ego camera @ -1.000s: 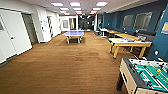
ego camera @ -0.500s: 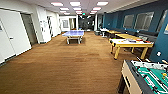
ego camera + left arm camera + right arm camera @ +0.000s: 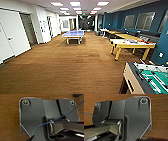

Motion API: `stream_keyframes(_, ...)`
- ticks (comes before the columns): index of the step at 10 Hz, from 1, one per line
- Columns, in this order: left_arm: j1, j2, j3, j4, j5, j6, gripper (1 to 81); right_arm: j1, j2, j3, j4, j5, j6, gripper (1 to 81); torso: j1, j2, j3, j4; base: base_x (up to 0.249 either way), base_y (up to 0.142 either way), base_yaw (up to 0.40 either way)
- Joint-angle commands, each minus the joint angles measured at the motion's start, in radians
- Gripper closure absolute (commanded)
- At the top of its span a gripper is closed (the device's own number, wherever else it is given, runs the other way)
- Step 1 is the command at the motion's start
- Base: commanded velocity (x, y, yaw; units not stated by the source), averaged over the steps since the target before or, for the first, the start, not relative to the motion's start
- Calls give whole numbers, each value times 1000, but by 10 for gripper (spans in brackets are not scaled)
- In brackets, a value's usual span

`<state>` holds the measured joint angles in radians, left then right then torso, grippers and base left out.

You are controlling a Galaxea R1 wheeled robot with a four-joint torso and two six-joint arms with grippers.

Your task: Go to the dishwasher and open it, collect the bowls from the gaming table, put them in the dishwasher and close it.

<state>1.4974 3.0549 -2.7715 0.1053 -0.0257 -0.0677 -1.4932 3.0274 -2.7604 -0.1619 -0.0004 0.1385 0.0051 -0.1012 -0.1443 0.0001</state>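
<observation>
- Ahead of me on the right stands the gaming table (image 3: 131, 44), white-topped on pale wooden legs, with bright clutter on it near the blue wall (image 3: 120, 21).
- Small orange-red and yellowish spots lie on that top; I judge some of them may be the bowls, but they are too small and blurred for me to tell.
- Nearer, at my right, sits the foosball table (image 3: 147, 78), with a ping-pong table (image 3: 73, 34) farther down the room.
- Under both my wrists I see only my own dark plates over the wood floor (image 3: 65, 65); whether my pincers are open or shut, or hold anything, I cannot tell.
- No dishwasher is before me here, so I cannot say whether it is open.
- As I judge it, I am driving across the room, the bowls are not yet collected, and loading and closing remain.
</observation>
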Motion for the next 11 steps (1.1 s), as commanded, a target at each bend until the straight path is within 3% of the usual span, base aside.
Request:
stream_keyframes(1, -47, -5, -4, -6, 52, 0, 10, 55, -2, -5, 5, -52, 0, 10, 0, 0, 0, 0, 160, 0, 0)
stream_keyframes(11, -41, -4, 0, -7, 52, -1, 10, 47, 7, -5, 5, -50, -1, 10, -2, -1, 0, 0, 161, 0, 0)
